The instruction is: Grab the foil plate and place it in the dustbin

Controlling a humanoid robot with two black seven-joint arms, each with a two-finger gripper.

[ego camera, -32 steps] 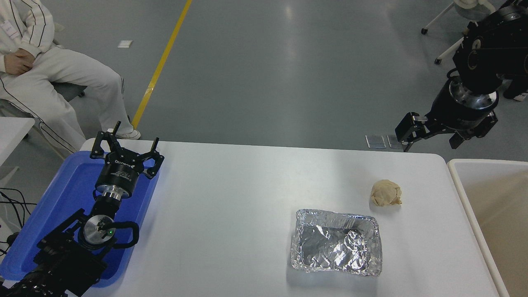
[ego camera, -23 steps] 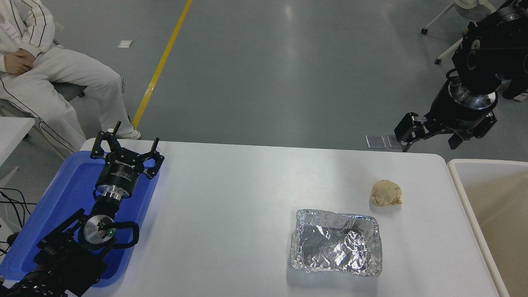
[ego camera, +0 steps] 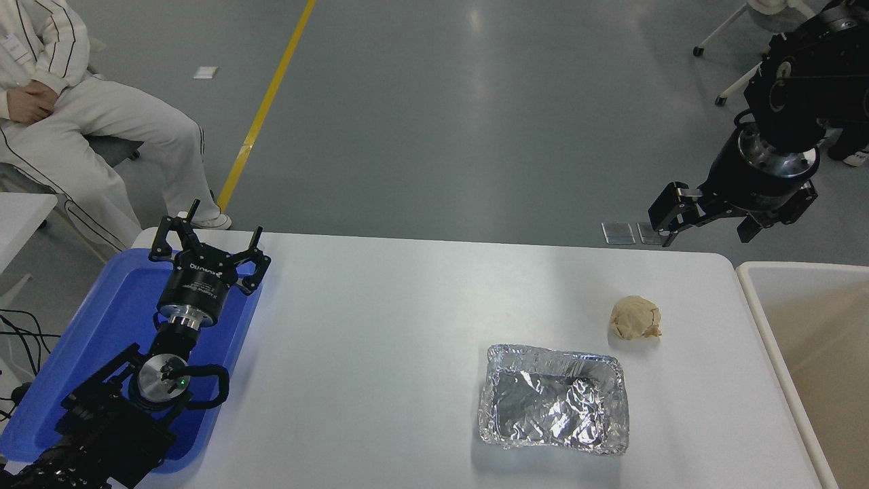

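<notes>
I am holding my right pincer (ego camera: pixel 710 221) high beyond the table's far right corner, up at two o'clock from the plate (ego camera: pixel 553 408), and over the last half second it has been drifting only slightly upward and away, nothing more. Its fingers are standing spread and empty. So, as I judge it, the pick has not begun: I am not yet reaching down, and the whole descent toward the plate is still ahead of me.

The plate is lying flat on the white table (ego camera: pixel 380 326) at about five o'clock from the table's middle, unmoved, with the paper ball (ego camera: pixel 635 318) near its far right corner but apart from it. The plate is holding nothing that I can see besides its own crinkles.

The bin (ego camera: pixel 753 299) is sitting off the table's right edge, at three o'clock from the plate; the part showing is bare inside.

My left pincer (ego camera: pixel 204 246) is parked, fingers open, over the blue tray (ego camera: pixel 47 401) at the lower left; the tray's visible floor is looking bare
</notes>
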